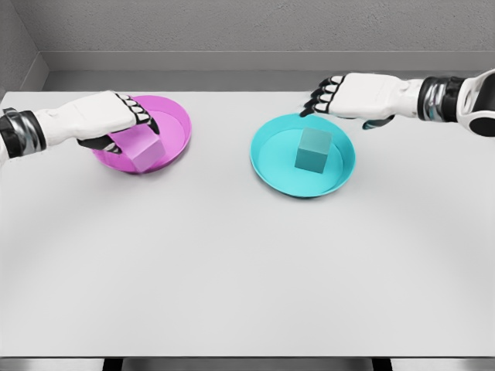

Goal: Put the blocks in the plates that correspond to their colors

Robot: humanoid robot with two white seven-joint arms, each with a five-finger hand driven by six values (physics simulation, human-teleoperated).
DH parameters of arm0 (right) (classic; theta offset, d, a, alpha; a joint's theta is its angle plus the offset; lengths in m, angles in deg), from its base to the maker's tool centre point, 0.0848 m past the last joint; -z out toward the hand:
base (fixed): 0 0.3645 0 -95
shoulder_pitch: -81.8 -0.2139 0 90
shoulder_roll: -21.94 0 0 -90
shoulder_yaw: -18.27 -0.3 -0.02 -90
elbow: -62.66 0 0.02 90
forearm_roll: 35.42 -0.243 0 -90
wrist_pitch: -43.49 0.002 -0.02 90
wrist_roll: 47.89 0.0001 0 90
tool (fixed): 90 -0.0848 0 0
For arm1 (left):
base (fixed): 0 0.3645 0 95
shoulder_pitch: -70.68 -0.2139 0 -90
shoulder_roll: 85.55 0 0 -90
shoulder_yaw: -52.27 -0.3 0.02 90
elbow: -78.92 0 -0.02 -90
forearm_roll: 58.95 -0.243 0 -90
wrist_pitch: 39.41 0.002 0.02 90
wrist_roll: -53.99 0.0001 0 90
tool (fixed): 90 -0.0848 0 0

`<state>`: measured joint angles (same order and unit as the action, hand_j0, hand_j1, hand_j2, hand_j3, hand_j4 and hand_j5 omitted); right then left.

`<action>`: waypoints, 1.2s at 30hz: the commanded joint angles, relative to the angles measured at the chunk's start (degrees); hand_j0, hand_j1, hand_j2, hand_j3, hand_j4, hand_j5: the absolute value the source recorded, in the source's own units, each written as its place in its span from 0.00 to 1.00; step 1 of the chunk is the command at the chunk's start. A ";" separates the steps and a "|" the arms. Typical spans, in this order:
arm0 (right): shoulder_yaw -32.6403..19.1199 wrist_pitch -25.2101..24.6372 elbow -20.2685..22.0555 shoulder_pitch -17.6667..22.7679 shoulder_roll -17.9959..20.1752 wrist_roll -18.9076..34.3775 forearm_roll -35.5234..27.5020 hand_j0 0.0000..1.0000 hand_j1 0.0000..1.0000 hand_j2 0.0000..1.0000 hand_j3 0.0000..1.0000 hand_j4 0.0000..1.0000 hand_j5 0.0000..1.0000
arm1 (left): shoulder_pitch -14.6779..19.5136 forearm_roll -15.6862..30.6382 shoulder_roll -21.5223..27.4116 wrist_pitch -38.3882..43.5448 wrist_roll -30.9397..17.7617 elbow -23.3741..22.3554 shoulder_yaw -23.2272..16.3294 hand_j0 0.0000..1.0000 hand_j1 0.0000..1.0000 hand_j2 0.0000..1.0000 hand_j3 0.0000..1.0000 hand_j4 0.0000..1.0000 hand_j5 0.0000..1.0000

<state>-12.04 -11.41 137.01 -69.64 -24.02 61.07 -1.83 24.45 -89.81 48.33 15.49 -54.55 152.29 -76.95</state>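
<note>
A pink block (144, 151) sits inside the pink plate (176, 124) at the left of the table. My left hand (116, 124) hovers over the plate's left side, its fingers (142, 114) and thumb closed around the block, still holding it. A cyan block (313, 150) stands upright in the middle of the cyan plate (271, 166) right of centre. My right hand (329, 94) hangs above the far rim of that plate, apart from the block, with its fingers relaxed and holding nothing.
The white table (232, 263) stretches wide in front of both plates, with its front edge at the bottom of the view. A grey wall runs along the table's far side.
</note>
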 commanded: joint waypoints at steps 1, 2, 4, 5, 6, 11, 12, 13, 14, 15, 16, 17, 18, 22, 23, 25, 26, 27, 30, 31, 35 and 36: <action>-1.33 -0.10 4.75 0.18 4.64 -0.59 -0.72 1.00 1.00 1.00 1.00 1.00 1.00 | 0.18 0.36 -1.95 0.09 -0.09 -4.55 0.10 0.62 0.62 0.62 0.62 0.62 0.62; -2.04 -0.10 6.77 1.05 6.75 -3.40 -0.63 0.99 0.99 0.99 0.99 0.99 0.99 | 1.32 0.36 -3.36 0.09 -0.09 -6.57 0.10 0.62 0.62 0.62 0.62 0.62 0.62; -3.88 -0.10 9.67 2.19 9.91 -4.72 -0.63 1.00 1.00 1.00 1.00 1.00 1.00 | 2.81 0.10 -5.38 0.09 -0.09 -10.26 0.10 0.62 0.62 0.62 0.62 0.62 0.62; -4.23 -0.10 10.82 2.72 10.88 -4.81 -0.72 0.99 0.99 0.99 0.99 0.99 0.99 | 3.43 0.01 -6.17 0.09 -0.09 -11.93 0.10 0.62 0.62 0.62 0.62 0.62 0.62; -5.02 -0.10 12.05 3.43 11.85 -6.13 -0.63 0.99 0.99 0.99 0.99 0.99 0.99 | 3.87 0.01 -6.70 0.09 -0.09 -13.17 0.19 0.62 0.62 0.62 0.62 0.62 0.62; -11.70 -0.10 18.46 11.34 15.28 -7.71 -0.63 0.99 0.99 0.99 0.99 0.99 0.99 | 4.92 0.19 -8.02 0.09 -0.18 -17.83 0.54 0.77 0.77 0.77 0.77 0.77 0.77; -11.70 -0.10 18.55 11.95 15.46 -7.71 -0.63 0.99 0.99 0.99 0.99 0.99 0.99 | 4.84 0.54 -8.11 0.09 -0.09 -17.92 1.25 0.88 0.88 0.88 0.88 0.88 0.88; -12.32 -0.10 18.64 12.83 15.81 -8.41 -0.63 0.99 0.99 0.99 0.99 0.99 0.99 | 4.84 0.71 -8.20 0.09 0.00 -17.92 1.77 1.00 1.00 1.00 1.00 1.00 1.00; -13.64 -0.10 19.34 13.89 16.51 -8.68 -0.63 0.99 0.99 0.99 0.99 0.99 0.99 | 4.84 0.80 -8.02 0.09 0.00 -17.83 2.30 1.00 1.00 1.00 1.00 1.00 1.00; -14.43 -0.10 20.48 14.94 17.91 -10.26 -0.72 0.99 0.99 0.99 0.99 0.99 0.99 | 4.75 0.89 -7.76 0.09 0.00 -17.56 2.83 1.00 1.00 1.00 1.00 1.00 1.00; -15.39 -0.10 21.80 15.91 19.32 -12.19 -0.63 0.99 0.99 0.99 0.99 0.99 0.99 | 4.66 1.59 -7.58 0.09 0.00 -17.39 3.27 1.00 1.00 1.00 1.00 1.00 1.00; -16.10 -0.10 22.68 17.40 20.11 -13.25 -0.63 0.99 0.99 0.99 0.99 0.99 0.99 | 4.57 2.56 -7.58 0.09 0.00 -17.21 3.80 1.00 1.00 1.00 1.00 1.00 1.00; -16.10 -0.10 22.77 18.19 20.11 -13.25 -0.72 0.99 0.99 0.99 0.99 0.99 0.99 | 4.66 2.65 -7.32 0.09 0.00 -17.30 4.06 1.00 1.00 1.00 1.00 1.00 1.00; -18.03 -0.10 22.77 21.27 20.11 -15.18 -0.63 0.99 0.99 0.99 0.99 0.99 0.99 | 4.31 6.77 -3.89 0.09 0.00 -17.21 4.24 1.00 1.00 1.00 1.00 1.00 1.00; -18.03 -0.10 22.68 21.53 20.11 -15.18 -0.63 0.99 0.99 0.99 0.99 0.99 0.99 | 4.31 8.01 -3.10 0.09 0.00 -17.30 4.24 1.00 1.00 1.00 1.00 1.00 1.00; -18.21 -0.10 22.60 22.15 19.76 -15.18 -0.63 0.99 0.99 0.99 0.99 0.99 0.99 | 3.78 9.59 -0.64 0.09 0.00 -17.48 4.15 1.00 1.00 1.00 1.00 1.00 1.00; -19.17 -0.10 22.68 22.85 19.59 -15.18 -0.63 0.99 0.99 0.99 0.99 0.99 0.99 | 2.82 9.68 1.02 0.09 0.00 -17.39 4.24 1.00 1.00 1.00 1.00 1.00 1.00; -21.54 -0.10 22.68 24.52 19.24 -15.01 -0.63 0.99 0.99 0.99 0.99 0.99 0.99 | 2.73 9.68 2.70 0.09 0.00 -17.48 4.24 1.00 1.00 1.00 1.00 1.00 1.00; -30.32 -0.10 22.60 32.25 17.39 -13.43 -0.19 0.99 0.99 0.99 0.99 0.99 0.99 | 1.50 9.68 4.02 0.09 0.00 -17.21 4.24 1.00 1.00 1.00 1.00 1.00 1.00; -32.44 -0.10 22.51 33.92 16.08 -10.63 -0.19 0.99 0.99 0.99 0.99 0.99 0.99 | 1.06 9.68 4.11 0.09 0.00 -17.30 4.24 1.00 1.00 1.00 1.00 1.00 1.00; -33.15 -0.10 22.33 34.72 14.23 -8.86 -0.02 0.99 0.99 0.99 0.99 0.99 0.99 | 1.06 9.68 4.28 0.09 0.00 -17.12 4.24 1.00 1.00 1.00 1.00 1.00 1.00; -33.15 -0.10 22.42 34.72 14.23 -8.86 -0.11 0.99 0.99 0.99 0.99 0.99 0.99 | 0.97 9.68 4.28 0.09 0.00 -17.04 4.24 1.00 1.00 1.00 1.00 1.00 1.00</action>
<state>-44.06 -11.47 159.41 -34.92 -9.19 51.46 -1.60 25.42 -80.55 52.34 15.49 -54.58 135.18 -72.79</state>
